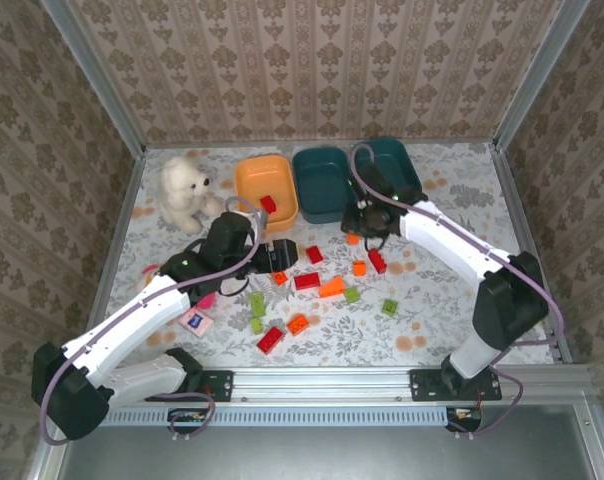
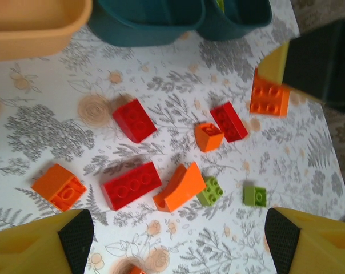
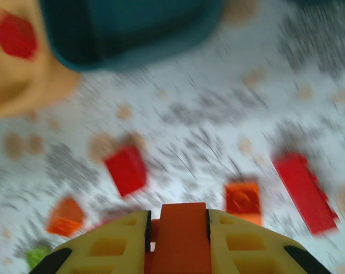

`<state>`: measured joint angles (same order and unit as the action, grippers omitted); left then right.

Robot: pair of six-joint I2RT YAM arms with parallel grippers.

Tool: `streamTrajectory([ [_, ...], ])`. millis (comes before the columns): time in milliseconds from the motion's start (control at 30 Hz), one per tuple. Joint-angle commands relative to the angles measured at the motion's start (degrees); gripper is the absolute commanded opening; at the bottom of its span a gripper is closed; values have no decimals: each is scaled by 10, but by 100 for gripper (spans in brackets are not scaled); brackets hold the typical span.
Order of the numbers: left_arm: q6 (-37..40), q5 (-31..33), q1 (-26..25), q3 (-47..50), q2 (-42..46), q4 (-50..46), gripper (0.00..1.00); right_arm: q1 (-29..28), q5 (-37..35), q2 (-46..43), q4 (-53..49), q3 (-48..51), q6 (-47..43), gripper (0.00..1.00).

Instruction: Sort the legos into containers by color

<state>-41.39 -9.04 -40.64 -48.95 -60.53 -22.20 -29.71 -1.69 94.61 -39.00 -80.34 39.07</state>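
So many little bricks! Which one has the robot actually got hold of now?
The orange brick pinched in the right claw. The other bricks I can see lie loose on the table, bar a red one in the orange tub and a green one in the right teal tub.

Even bright light, right-wrist blur

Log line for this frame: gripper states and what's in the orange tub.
right gripper: shut on small orange plastic brick | left gripper: open over loose bricks | orange plastic tub: one red brick inside
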Motion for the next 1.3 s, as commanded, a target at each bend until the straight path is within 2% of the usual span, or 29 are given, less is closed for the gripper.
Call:
streamTrajectory([
  [0, -25, 18, 22, -18, 8, 6, 82, 3, -23, 90, 39, -84, -38, 16],
  [167, -28, 16, 47, -28, 9, -28, 81, 17, -15, 236, 35, -238, -57, 16],
  [367, -23, 18, 58, -19, 46, -76, 80, 38, 18, 359, 50, -357, -68, 18],
  [500, -27, 25, 65, -3, 79, -113, 79, 43, 35, 440, -5, -457, -74, 21],
  [600, -32, 30, 67, 8, 106, -137, 78, 46, 44, 477, -28, -497, -73, 24],
  [733, -49, 35, 70, 25, 132, -169, 77, 50, 51, 482, -27, -501, -67, 29],
  [1000, -75, 39, 70, 46, 161, -188, 75, 52, 51, 442, -38, -525, -87, 50],
  [1167, -83, 32, 69, 53, 159, -184, 74, 48, 47, 372, -32, -507, -98, 50],
  [1267, -90, 19, 68, 58, 143, -173, 72, 36, 40, 283, 20, -415, -108, 48],
])
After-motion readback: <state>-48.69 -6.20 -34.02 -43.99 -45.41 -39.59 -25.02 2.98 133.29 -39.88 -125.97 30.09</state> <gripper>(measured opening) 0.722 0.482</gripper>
